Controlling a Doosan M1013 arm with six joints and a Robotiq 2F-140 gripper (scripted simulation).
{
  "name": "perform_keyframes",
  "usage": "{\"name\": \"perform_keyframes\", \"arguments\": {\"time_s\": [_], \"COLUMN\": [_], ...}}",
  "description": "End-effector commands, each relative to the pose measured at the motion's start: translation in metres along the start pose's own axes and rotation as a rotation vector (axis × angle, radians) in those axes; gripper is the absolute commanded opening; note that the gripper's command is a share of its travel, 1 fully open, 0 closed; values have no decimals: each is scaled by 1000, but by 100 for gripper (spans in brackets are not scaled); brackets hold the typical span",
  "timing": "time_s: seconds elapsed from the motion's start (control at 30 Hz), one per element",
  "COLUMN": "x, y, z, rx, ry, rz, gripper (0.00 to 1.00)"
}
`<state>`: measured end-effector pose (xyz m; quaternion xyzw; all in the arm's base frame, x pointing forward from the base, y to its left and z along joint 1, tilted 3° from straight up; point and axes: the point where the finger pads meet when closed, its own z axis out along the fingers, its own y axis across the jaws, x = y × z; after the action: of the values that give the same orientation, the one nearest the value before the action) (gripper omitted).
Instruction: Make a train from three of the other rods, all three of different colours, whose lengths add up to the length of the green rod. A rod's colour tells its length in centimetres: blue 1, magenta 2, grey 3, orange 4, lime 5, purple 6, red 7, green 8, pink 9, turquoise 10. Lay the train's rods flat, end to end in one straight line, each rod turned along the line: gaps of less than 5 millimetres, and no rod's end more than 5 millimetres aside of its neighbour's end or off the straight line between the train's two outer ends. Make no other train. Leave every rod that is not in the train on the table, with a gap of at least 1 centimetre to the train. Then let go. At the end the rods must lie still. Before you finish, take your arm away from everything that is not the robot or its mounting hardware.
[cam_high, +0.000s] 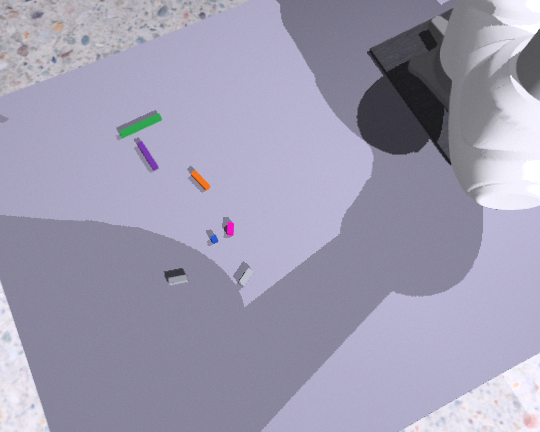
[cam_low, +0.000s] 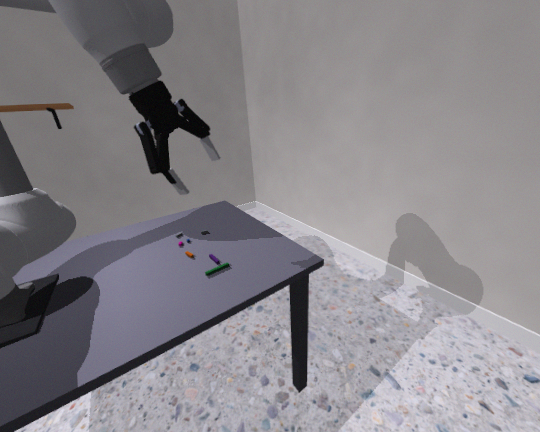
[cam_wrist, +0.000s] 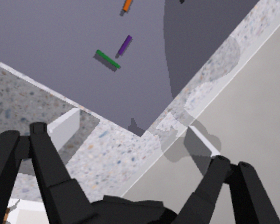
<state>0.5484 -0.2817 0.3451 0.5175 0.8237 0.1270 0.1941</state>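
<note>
The green rod (cam_high: 140, 126) (cam_low: 217, 269) (cam_wrist: 108, 59) lies flat. The purple rod (cam_high: 148, 155) (cam_low: 214, 259) (cam_wrist: 125, 45) lies near one end of it, at an angle. The orange rod (cam_high: 200, 180) (cam_low: 190, 254) (cam_wrist: 128, 5) lies apart. The magenta rod (cam_high: 230, 228) (cam_low: 181, 244) and the blue rod (cam_high: 214, 239) (cam_low: 188, 241) lie near each other, not touching. One grey rod (cam_high: 245, 276) (cam_low: 179, 234) lies beyond them; another grey rod (cam_high: 177, 279) (cam_low: 205, 232) lies in shadow. My gripper (cam_low: 199, 170) (cam_wrist: 133, 126) is open and empty, high above the table.
The table (cam_high: 240, 125) (cam_low: 150, 300) (cam_wrist: 60, 30) carries all the rods. The arm's base plate (cam_high: 400, 60) (cam_low: 30, 320) stands on it. The arm's shadow falls across part of the table top. Walls stand beyond the table.
</note>
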Motion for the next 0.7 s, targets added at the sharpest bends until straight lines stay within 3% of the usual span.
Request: {"name": "perform_keyframes", "arguments": {"time_s": [0.0,0.67], "x": [0,5], "y": [0,3], "z": [0,6], "rx": [0,5], "ry": [0,9], "rz": [0,-47], "gripper": [100,100]}}
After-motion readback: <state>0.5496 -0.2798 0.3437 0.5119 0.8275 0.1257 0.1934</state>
